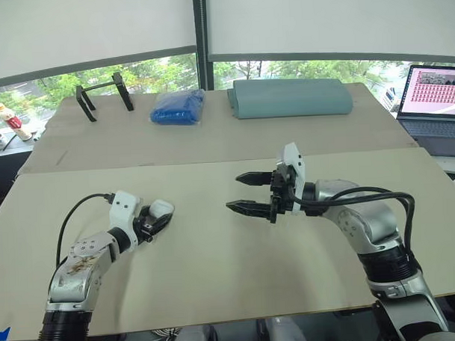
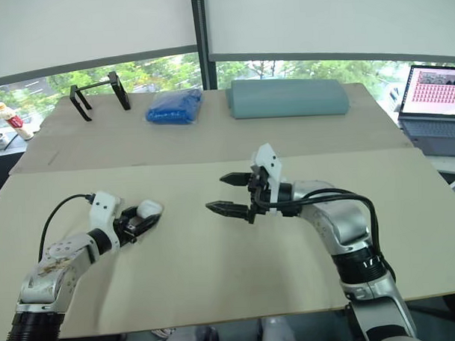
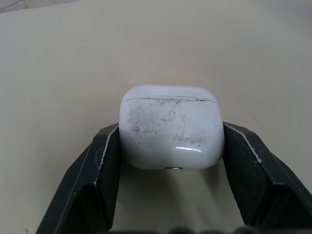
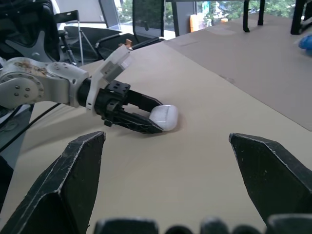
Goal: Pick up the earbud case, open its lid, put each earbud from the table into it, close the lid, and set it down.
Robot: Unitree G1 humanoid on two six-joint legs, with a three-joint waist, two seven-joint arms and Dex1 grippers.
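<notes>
On the table's left half: white earbud case (image 1: 161,209), lid shut, lying on the tan table (image 1: 216,276).
Left gripper (image 1: 153,220): jaws clamped on the case's two sides.
Right gripper (image 1: 234,193): jaws wide apart, hovering mid-table, tips aimed at the case, well apart from it.
Case direction: lid end points away from the left wrist, toward the right gripper; its broad axis spans the left jaws.
Nearer arm: left.
</notes>
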